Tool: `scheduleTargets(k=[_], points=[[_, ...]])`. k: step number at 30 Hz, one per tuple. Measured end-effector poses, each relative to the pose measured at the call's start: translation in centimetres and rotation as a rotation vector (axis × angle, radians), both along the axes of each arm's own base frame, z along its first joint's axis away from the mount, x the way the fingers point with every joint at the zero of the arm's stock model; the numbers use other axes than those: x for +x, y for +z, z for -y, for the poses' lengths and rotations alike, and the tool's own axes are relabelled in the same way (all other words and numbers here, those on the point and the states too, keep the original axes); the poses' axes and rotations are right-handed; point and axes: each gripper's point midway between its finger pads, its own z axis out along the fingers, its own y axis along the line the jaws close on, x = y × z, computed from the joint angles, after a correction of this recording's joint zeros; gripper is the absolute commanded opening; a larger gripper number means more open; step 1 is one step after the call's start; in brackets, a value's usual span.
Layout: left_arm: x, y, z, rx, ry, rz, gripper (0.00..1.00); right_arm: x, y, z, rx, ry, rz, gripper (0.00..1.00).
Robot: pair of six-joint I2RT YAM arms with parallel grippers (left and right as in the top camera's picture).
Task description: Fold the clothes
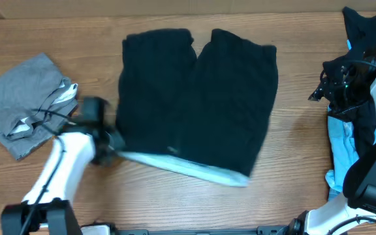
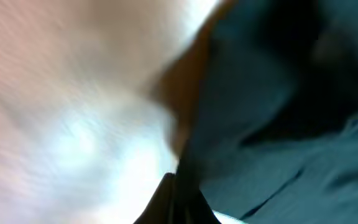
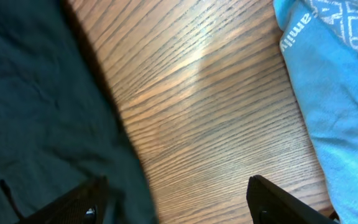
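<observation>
Black shorts lie spread flat mid-table, with a pale inner edge showing along the front. My left gripper is at the shorts' front left corner. In the blurred left wrist view its fingers are pressed together against dark cloth. My right gripper hovers over bare wood to the right of the shorts. In the right wrist view it is open and empty, with dark cloth under its left finger and a light blue garment to its right.
A folded grey garment lies at the far left. A heap of clothes, dark cloth over light blue cloth, sits along the right edge under the right arm. Wooden table.
</observation>
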Motion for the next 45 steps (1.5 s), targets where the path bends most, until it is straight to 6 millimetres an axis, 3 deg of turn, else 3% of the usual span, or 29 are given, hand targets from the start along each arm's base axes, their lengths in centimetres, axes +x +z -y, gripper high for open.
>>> scheduleTargets(k=[1,2,3,4,7,9,14,18,22,24,28,34,38,41,45], points=[[2.2,1.6,-2.0,0.027,0.037,0.079,0.09,0.0,0.0,-0.1,0.004,0.001,-0.001,0.75],[5.4,4.3,-4.6,0.066,0.076,0.206,0.33,-0.1,0.0,-0.1,0.007,0.001,-0.001,0.75],[7.4,6.5,-6.4,0.100,0.078,0.294,0.50,0.0,0.1,-0.3,0.014,0.001,0.000,0.75],[9.4,9.2,-8.3,0.132,0.091,0.391,0.58,0.0,0.1,-0.3,0.017,0.001,0.000,0.75],[11.3,13.5,-8.8,0.142,0.023,0.480,0.69,-0.2,0.1,-0.4,0.020,0.001,-0.006,0.75],[11.0,14.7,-7.3,0.090,-0.042,0.461,0.63,-0.1,0.1,-0.4,0.024,0.002,-0.001,0.75],[6.2,12.9,-0.5,-0.092,-0.203,0.234,0.64,2.1,0.8,-3.1,0.080,0.159,0.120,0.88],[2.6,10.8,8.2,-0.181,-0.424,0.099,0.68,5.0,0.9,-7.4,0.076,0.331,0.232,0.89],[-2.2,7.7,14.8,-0.234,-0.487,-0.050,0.77,7.5,-1.7,-8.9,0.083,0.373,0.257,0.89],[-4.4,6.5,16.4,-0.250,-0.452,-0.122,0.77,8.3,-3.0,-9.1,0.098,0.375,0.264,0.89],[-8.2,4.7,18.1,-0.269,-0.358,-0.253,0.80,10.0,-4.0,-10.1,0.154,0.391,0.320,0.89],[-11.8,2.0,16.3,-0.224,-0.207,-0.404,0.85,10.6,-3.9,-11.0,0.199,0.406,0.353,0.89],[-11.4,0.4,16.6,-0.243,-0.190,-0.365,0.85,10.5,-4.9,-11.6,0.217,0.414,0.333,0.89],[-11.0,0.3,16.7,-0.251,-0.185,-0.350,0.80,10.3,-5.2,-12.2,0.225,0.424,0.320,0.89],[-9.1,0.3,16.9,-0.287,-0.141,-0.289,0.75,9.3,-5.4,-12.5,0.243,0.421,0.279,0.88]])
